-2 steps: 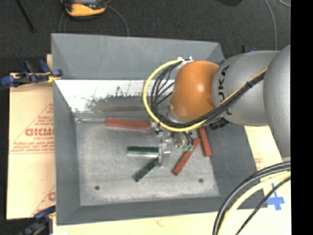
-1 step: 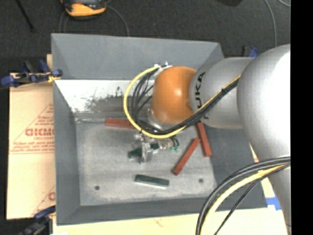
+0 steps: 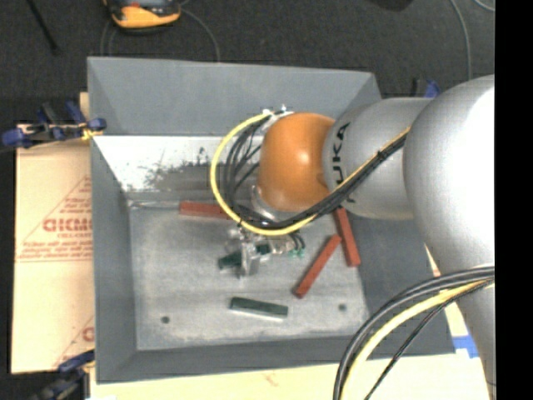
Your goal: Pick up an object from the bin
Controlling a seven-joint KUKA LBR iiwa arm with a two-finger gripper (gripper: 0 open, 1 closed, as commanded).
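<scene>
I am holding my claw (image 3: 244,255) low over the bin's (image 3: 117,223) middle, near a dark green bar (image 3: 258,307) and a red stick (image 3: 316,267); its state I cannot tell.

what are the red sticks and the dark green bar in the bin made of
Red sticks: probably plastic or painted wood, matte, even colour, straight edges. Green bar: likely the same, dull, no glint. Bin: grey metal, scuffed and speckled floor.

Silver KUKA arm (image 3: 433,157) with orange cover (image 3: 291,161) and yellow-black cables (image 3: 218,173).
</scene>
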